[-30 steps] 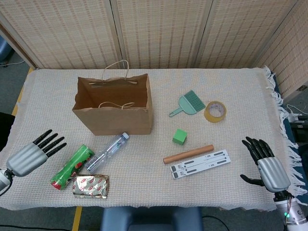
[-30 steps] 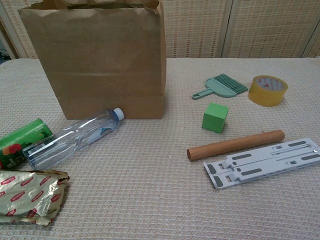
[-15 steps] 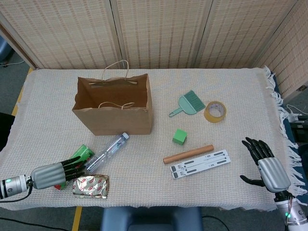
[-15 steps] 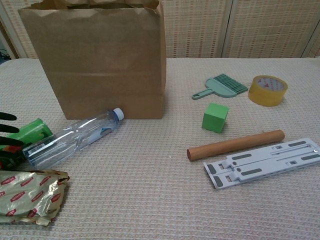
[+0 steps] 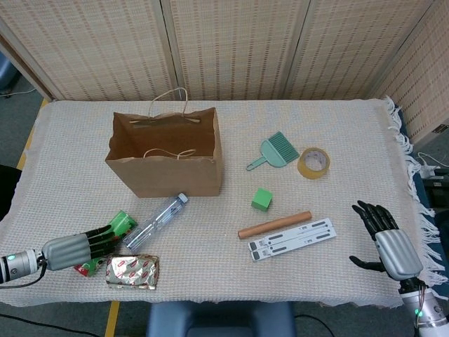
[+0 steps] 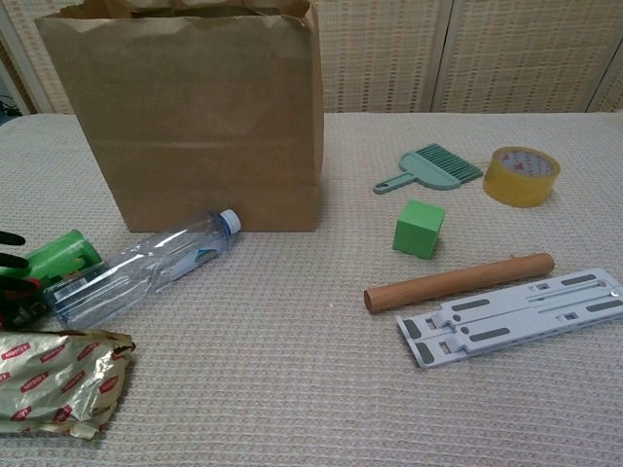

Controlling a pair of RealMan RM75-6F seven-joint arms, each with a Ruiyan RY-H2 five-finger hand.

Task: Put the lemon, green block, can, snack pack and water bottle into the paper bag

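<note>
The left hand lies over the can at the table's front left, fingers around it, though a firm grip cannot be told. The can's long axis points up-right toward the bag. The right hand rests spread, far off.

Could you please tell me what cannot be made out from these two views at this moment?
- Lemon: in neither view; whether it is in the paper bag cannot be told.
- Bag floor: its walls hide it in the head view, its front in the chest view.
- Left hand over the can: grip unclear; the chest view's left edge cuts it off.
</note>
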